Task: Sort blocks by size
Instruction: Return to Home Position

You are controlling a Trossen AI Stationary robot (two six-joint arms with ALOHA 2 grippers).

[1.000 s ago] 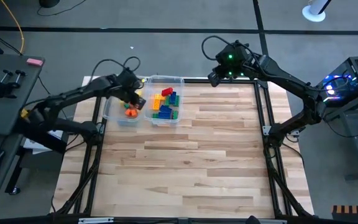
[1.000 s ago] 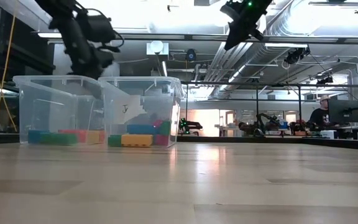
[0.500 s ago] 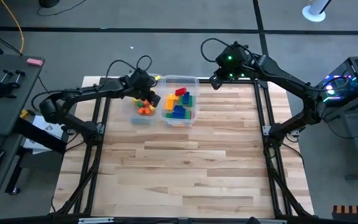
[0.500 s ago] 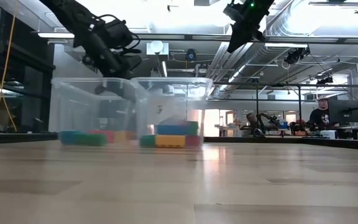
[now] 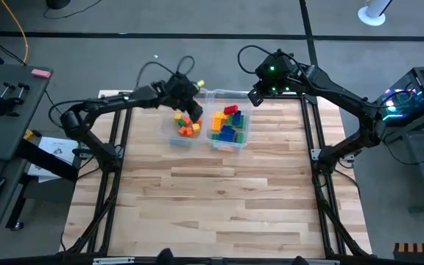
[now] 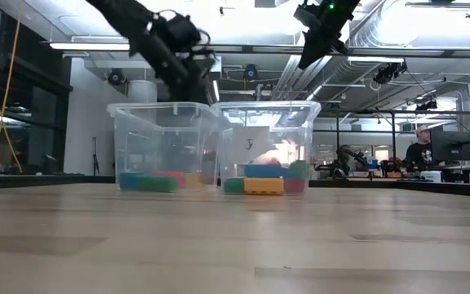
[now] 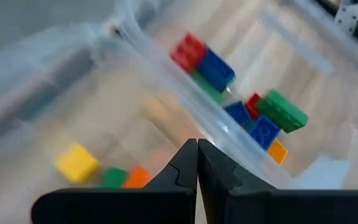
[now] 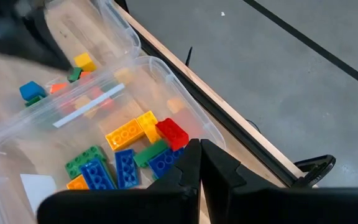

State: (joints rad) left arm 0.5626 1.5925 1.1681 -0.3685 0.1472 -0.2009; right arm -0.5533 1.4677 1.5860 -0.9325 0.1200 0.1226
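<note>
Two clear bins stand side by side on the table's far part. The left bin [image 5: 177, 140] holds small cube blocks [image 5: 188, 126] in orange, yellow and green. The right bin [image 5: 243, 141] holds longer blocks [image 5: 229, 124] in blue, green, red and yellow. My left gripper [image 5: 195, 115] is shut. It reaches down at the left bin's right wall, where the two bins meet. My right gripper [image 5: 255, 96] is shut and empty. It hangs high above the table's far edge [image 6: 304, 57], beside the right bin. My left gripper comes slanting down from the table's left, with its shut fingertips [image 7: 197, 144] at the top of the left bin's right wall [image 7: 166, 74]. I cannot tell whether they press against the wall or have its thin rim between them. Both bins stand flat on the table.
The bins sit close to the table's far edge [image 5: 219, 94]. Black frame rails run along the left side [image 5: 116, 147] and the right side [image 5: 316, 140]. Bare wood [image 5: 219, 199] fills the near half of the table. A white label lies in the right bin [image 8: 33, 185].
My left gripper has gone steadily toward the table's right edge, staying shut. Both bins have slid right along the far edge with it, side by side and upright. The blocks have stayed inside them.
</note>
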